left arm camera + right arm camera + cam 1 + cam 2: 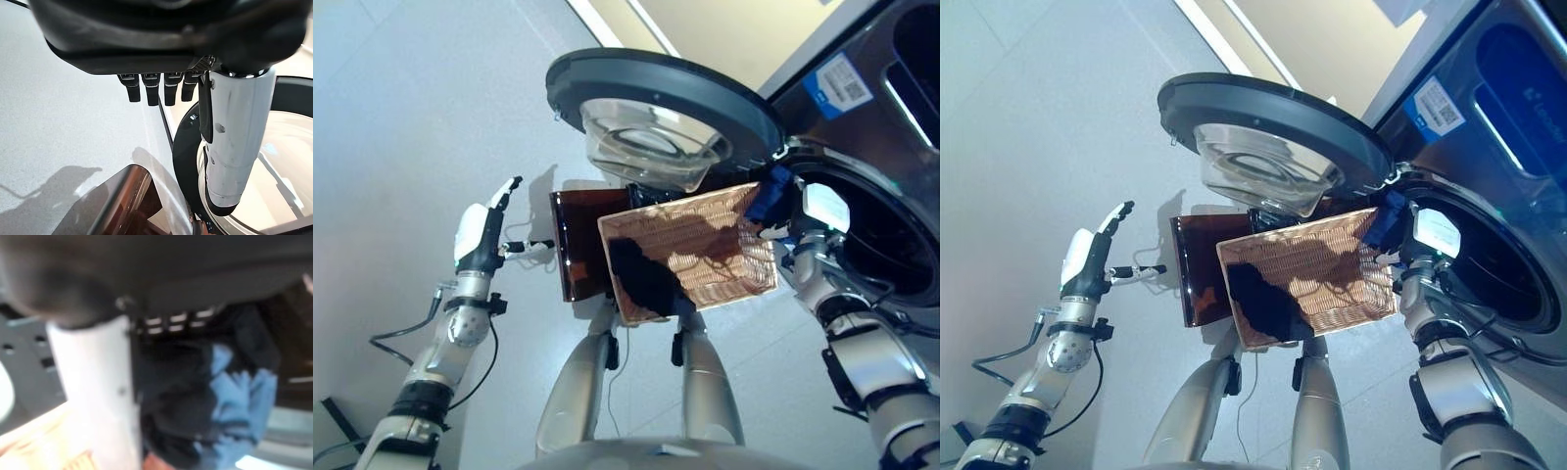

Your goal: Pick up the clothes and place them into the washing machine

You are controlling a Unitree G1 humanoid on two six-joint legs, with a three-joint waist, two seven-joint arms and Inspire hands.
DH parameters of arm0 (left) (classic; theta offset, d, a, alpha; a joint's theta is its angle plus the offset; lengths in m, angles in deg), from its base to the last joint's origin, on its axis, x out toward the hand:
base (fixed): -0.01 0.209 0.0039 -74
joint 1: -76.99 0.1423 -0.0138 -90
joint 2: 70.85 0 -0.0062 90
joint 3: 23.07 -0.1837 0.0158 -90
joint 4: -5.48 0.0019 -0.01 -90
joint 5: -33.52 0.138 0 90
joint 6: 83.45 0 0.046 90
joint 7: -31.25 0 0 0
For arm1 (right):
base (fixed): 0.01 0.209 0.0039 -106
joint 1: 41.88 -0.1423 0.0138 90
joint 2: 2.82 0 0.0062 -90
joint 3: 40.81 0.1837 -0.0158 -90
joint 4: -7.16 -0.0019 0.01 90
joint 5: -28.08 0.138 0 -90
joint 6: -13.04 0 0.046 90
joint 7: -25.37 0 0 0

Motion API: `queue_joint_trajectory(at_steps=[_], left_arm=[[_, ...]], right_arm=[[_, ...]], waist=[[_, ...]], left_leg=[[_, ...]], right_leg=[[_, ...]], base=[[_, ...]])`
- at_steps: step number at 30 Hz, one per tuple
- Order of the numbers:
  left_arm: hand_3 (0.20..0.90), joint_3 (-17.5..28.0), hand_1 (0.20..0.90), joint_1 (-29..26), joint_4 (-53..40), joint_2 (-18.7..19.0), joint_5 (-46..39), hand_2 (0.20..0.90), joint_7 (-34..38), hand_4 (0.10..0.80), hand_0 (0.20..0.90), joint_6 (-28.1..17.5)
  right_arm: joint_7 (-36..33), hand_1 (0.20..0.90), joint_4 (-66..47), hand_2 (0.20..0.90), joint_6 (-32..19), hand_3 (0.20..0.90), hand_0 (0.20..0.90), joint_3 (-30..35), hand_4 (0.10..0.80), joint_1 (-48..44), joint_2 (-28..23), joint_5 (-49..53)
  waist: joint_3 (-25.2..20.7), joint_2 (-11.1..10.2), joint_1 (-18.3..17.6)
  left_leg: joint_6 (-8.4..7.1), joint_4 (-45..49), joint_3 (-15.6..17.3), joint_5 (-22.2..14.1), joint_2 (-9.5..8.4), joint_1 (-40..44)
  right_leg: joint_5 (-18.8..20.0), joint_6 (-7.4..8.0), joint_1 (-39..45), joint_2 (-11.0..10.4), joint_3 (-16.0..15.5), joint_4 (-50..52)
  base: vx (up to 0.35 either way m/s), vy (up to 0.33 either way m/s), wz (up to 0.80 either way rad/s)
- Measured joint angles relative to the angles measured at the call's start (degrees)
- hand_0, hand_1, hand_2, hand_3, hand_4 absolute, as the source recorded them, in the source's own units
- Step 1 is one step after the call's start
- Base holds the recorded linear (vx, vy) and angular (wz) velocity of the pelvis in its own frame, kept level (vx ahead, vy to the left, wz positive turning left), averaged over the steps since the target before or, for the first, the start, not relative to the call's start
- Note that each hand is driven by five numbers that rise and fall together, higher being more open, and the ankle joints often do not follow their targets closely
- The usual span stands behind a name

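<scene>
A blue and dark cloth (771, 194) hangs at the rim of the washing machine's drum opening (886, 240), between the wicker basket (715, 240) and the drum. My right hand (811, 227) is right behind it, and its wrist view shows the fingers spread open at the cloth (239, 396). A dark garment (641, 276) lies in the basket's near left corner. Far out to the left, my left hand (478, 235) is raised over the floor with straight fingers (152, 89), holding nothing.
The round washer door (656, 93) stands swung open above the basket, its glass bowl facing down. A brown glossy box (576, 245) sits behind the basket's left side. Grey floor spreads to the left.
</scene>
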Motion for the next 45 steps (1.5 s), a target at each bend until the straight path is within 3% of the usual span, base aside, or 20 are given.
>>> queue_joint_trajectory(at_steps=[1, 2, 10, 27, 36, 38, 45], left_arm=[[0.9, 0.0, 0.9, 0.0, 0.0, 0.0, 0.0, 0.9, -0.2, 0.8, 0.9, 0.0], [0.9, 0.0, 0.9, 0.0, -0.1, 0.0, 0.0, 0.9, -0.3, 0.8, 0.9, 0.0], [0.9, 0.0, 0.9, 0.0, -1.3, 0.3, -0.4, 0.9, -1.2, 0.8, 0.9, 0.1], [0.9, 3.9, 0.9, -0.3, -1.9, 0.0, -0.4, 0.9, -0.6, 0.8, 0.9, 1.3], [0.9, 4.6, 0.9, -0.3, -2.0, 0.0, -0.4, 0.9, -0.6, 0.8, 0.9, 1.3], [0.9, 4.6, 0.9, -0.3, -2.0, 0.0, -0.4, 0.9, -0.6, 0.8, 0.9, 1.4], [0.9, 4.6, 0.9, 1.0, -2.0, 0.9, -1.5, 0.9, -0.5, 0.8, 0.9, 1.4]], right_arm=[[0.0, 0.258, 0.1, 0.258, 0.2, 0.258, 0.258, 0.0, 0.341, -0.2, 0.0, 0.0], [0.0, 0.2, 0.1, 0.2, 0.3, 0.2, 0.2, 0.0, 0.3, -0.3, -0.2, 0.1], [3.4, 0.2, 2.4, 0.2, 1.2, 0.2, 0.2, -0.6, 0.3, -4.9, -2.2, 0.0], [4.8, 0.2, 0.4, 0.2, 1.3, 0.2, 0.2, -1.6, 0.3, -3.8, 0.7, 0.1], [4.3, 0.2, -1.0, 0.2, 1.2, 0.2, 0.2, 5.5, 0.3, -0.4, 1.6, 4.0], [2.9, 0.2, -0.4, 0.2, 0.1, 0.2, 0.2, 9.9, 0.3, 0.4, 2.7, 7.0], [-1.3, 0.2, 5.4, 0.2, -5.1, 0.2, 0.2, 24.4, 0.3, 1.1, 6.1, 29.5]], waist=[[0.0, 0.0, 0.1], [0.0, 0.0, 0.1], [0.1, 0.1, 0.9], [2.3, 0.5, 1.7], [2.5, 0.3, 1.6], [2.5, 0.3, 1.5], [2.5, 0.2, 0.2]], left_leg=[[-0.01, 0.0, 0.0, 0.0, 0.0, 0.0], [-0.01, 0.0, 0.0, 0.0, 0.0, 0.0], [-0.21, -0.1, 0.1, 0.3, 0.08, -2.0], [-0.21, -0.2, 0.1, 0.3, 0.02, -2.9], [-0.18, 0.0, 0.1, 0.3, 0.0, -2.9], [-0.18, 0.1, 0.1, 0.3, -0.01, -2.8], [-0.18, 0.8, 0.2, 0.3, -0.04, -2.0]], right_leg=[[0.0, 0.0, 0.0, 0.0, 0.0, 0.0], [0.0, 0.0, 0.0, 0.0, 0.0, 0.0], [-0.1, -0.16, -2.3, 0.0, 0.0, 0.6], [-0.1, -0.18, -3.4, 0.0, 0.1, 0.6], [-0.1, -0.18, -3.4, 0.0, 0.1, 1.0], [-0.1, -0.18, -3.4, 0.0, 0.1, 1.2], [-0.1, -0.18, -2.6, -0.1, 0.2, 1.8]], base=[[0.0, 0.0, 0.0], [0.0, 0.0, 0.0], [-0.004, 0.004, -0.01], [0.0, 0.0, 0.0], [-0.001, 0.001, 0.0], [0.001, 0.005, -0.02], [0.014, 0.002, -0.05]])
